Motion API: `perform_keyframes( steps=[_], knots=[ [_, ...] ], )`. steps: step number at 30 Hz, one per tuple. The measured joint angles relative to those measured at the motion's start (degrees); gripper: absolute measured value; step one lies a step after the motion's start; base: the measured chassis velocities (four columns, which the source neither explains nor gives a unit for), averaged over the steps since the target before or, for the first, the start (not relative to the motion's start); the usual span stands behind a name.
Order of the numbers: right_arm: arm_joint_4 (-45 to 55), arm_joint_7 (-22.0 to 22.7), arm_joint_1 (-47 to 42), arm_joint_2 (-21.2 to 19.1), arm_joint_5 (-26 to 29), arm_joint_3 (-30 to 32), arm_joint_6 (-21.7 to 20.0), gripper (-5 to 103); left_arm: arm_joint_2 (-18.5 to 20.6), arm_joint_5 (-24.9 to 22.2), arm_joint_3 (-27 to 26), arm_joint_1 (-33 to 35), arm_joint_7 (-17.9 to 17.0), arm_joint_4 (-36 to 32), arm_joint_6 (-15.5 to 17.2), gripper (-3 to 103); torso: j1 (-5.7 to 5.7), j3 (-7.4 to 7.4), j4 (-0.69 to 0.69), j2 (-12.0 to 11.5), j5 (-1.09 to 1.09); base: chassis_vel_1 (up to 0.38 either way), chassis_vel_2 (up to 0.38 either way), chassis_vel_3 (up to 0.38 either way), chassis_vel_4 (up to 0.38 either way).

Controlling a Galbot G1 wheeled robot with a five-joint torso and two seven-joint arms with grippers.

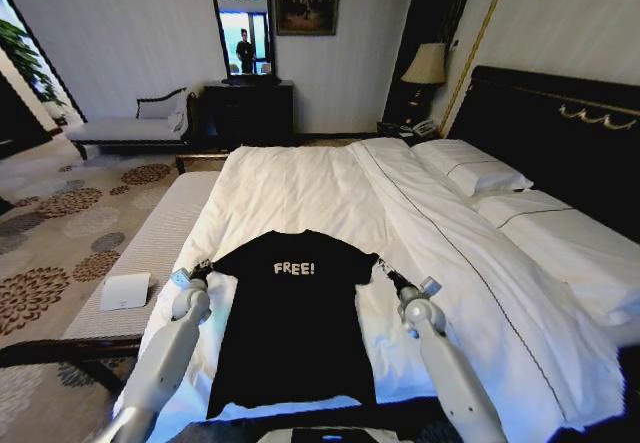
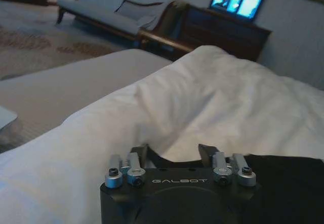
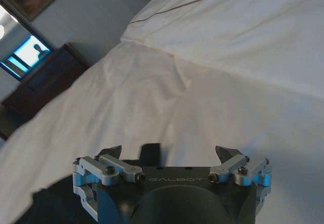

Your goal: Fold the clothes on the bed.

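The clothes are one black T-shirt point(image 1: 290, 323) with white "FREE!" lettering, lying flat and spread out on the white bed point(image 1: 300, 178). My left gripper point(image 1: 204, 267) is at the tip of the shirt's left sleeve. In the left wrist view the left gripper point(image 2: 173, 153) is open, with the sleeve's edge point(image 2: 283, 183) lying beside and under it. My right gripper point(image 1: 384, 269) is at the end of the right sleeve. In the right wrist view the right gripper point(image 3: 169, 154) is open, with black cloth point(image 3: 50, 204) below it on the duvet.
White pillows point(image 1: 470, 168) lie against the dark headboard point(image 1: 560, 113) on the right. A grey bench point(image 1: 150, 243) with a white box point(image 1: 125, 291) runs along the bed's left side. Across the patterned carpet stand a chaise point(image 1: 130, 128) and a dark dresser point(image 1: 248, 111).
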Motion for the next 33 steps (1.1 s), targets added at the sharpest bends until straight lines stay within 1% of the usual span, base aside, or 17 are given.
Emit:
perform_keyframes(
  steps=[1, 4, 5, 6, 9, 11, 13, 15, 21, 22, 23, 26, 27, 29, 30, 32, 33],
  knots=[
    [0.0, 0.0, 0.0, 0.0, 0.0, 0.0, 0.0, 100, 0.0, 0.0, 0.0, 0.0, 0.0, 0.0, 0.0, 62, 0.00, 0.00, 0.00, 0.0, 0.00, 0.000, 0.000, 0.000, 0.000],
    [-2.2, -1.5, 2.3, 0.7, 4.4, -0.7, -0.1, 100, 0.9, 1.1, -0.3, 4.4, 0.0, -5.3, 0.0, 79, 0.00, 0.00, 0.01, 0.0, 0.00, 0.000, 0.000, 0.000, 0.000],
    [-2.2, -1.5, 2.3, 0.7, 4.4, -0.7, -0.1, 100, 0.9, 1.1, -0.3, 4.4, 0.0, -5.3, 0.0, 79, 0.00, 0.00, 0.01, 0.0, 0.00, 0.000, 0.000, 0.000, 0.000],
    [-2.8, -2.0, 2.8, 1.0, 4.6, -1.0, -0.1, 100, 1.0, 1.3, -0.6, 5.8, 0.0, -6.8, 0.0, 79, 0.00, 0.00, 0.01, 0.0, 0.00, 0.000, 0.000, 0.000, 0.000],
    [-4.7, -3.1, 4.0, 2.1, 4.3, -1.6, -0.1, 100, 0.9, 1.6, -1.6, 10.3, -0.2, -10.9, 0.0, 94, 0.00, 0.00, 0.00, 0.0, 0.00, 0.000, 0.000, 0.000, 0.000],
    [-5.2, -3.3, 4.3, 2.3, 4.2, -1.6, 0.0, 100, 0.8, 1.8, -1.9, 11.4, -0.3, -12.0, 0.0, 94, 0.00, 0.00, 0.01, 0.0, -0.01, 0.000, 0.000, 0.000, 0.000],
    [-7.3, -4.2, 5.3, 3.0, 3.7, -1.7, 0.4, 100, 0.0, 2.6, -2.7, 15.9, -0.4, -16.0, 0.2, 100, 0.00, 0.00, 0.00, 0.0, 0.00, 0.000, 0.000, 0.000, 0.000],
    [-8.8, -4.8, 5.9, 3.3, 3.4, -1.8, 0.6, 100, -0.7, 3.4, -3.1, 18.9, -0.4, -18.2, 0.2, 100, 0.00, 0.00, 0.02, 0.0, -0.01, 0.000, 0.000, 0.000, 0.000],
    [-11.3, -5.3, 7.2, 3.7, 3.3, -2.0, 1.0, 100, -0.9, 4.4, -4.2, 21.2, -0.2, -19.7, 0.2, 100, -0.01, -0.01, 0.00, 0.0, -0.01, 0.000, 0.000, 0.000, 0.000],
    [-11.9, -5.3, 7.7, 3.8, 3.3, -2.1, 1.1, 102, -0.8, 4.2, -4.5, 21.3, -0.2, -20.0, 0.2, 100, -0.01, -0.01, 0.00, 0.0, -0.01, 0.000, 0.000, 0.000, 0.000],
    [-12.1, -5.3, 8.0, 3.9, 3.2, -2.1, 1.1, 102, -0.7, 4.1, -4.6, 21.3, -0.2, -20.2, 0.2, 100, 0.00, 0.00, 0.00, 0.0, -0.01, 0.000, 0.000, 0.000, 0.000],
    [-13.3, -5.4, 9.1, 4.1, 3.2, -2.3, 1.2, 88, -0.6, 3.9, -4.8, 21.9, -0.4, -21.5, 0.3, 100, 0.00, 0.00, 0.00, 0.0, -0.01, 0.000, 0.000, 0.000, 0.000],
    [-13.3, -5.4, 9.1, 4.1, 3.2, -2.3, 1.2, 88, -0.6, 3.9, -4.8, 21.9, -0.4, -21.5, 0.3, 100, 0.00, 0.00, 0.00, 0.0, -0.01, 0.000, 0.000, 0.000, 0.000],
    [-13.8, -5.7, 9.6, 4.1, 3.3, -2.3, 1.2, 77, -0.8, 4.1, -4.7, 22.6, -0.5, -22.3, 0.4, 100, 0.00, 0.00, 0.00, 0.0, 0.00, 0.000, 0.000, 0.000, 0.000],
    [-14.0, -5.8, 9.7, 4.2, 3.3, -2.3, 1.2, 77, -1.0, 4.3, -4.7, 22.9, -0.5, -22.5, 0.4, 100, 0.00, 0.00, 0.00, 0.0, 0.00, 0.000, 0.000, 0.000, 0.000],
    [-14.8, -6.1, 10.1, 4.2, 3.4, -2.4, 1.2, 66, -1.4, 4.8, -4.6, 23.7, -0.5, -23.0, 0.4, 100, 0.00, 0.00, 0.00, 0.0, -0.01, 0.000, 0.000, 0.000, 0.000],
    [-14.8, -6.1, 10.1, 4.2, 3.4, -2.4, 1.2, 66, -1.4, 4.8, -4.6, 23.7, -0.5, -23.0, 0.4, 100, 0.00, 0.00, 0.00, 0.0, -0.01, 0.000, 0.000, 0.000, 0.000]
  ],
)
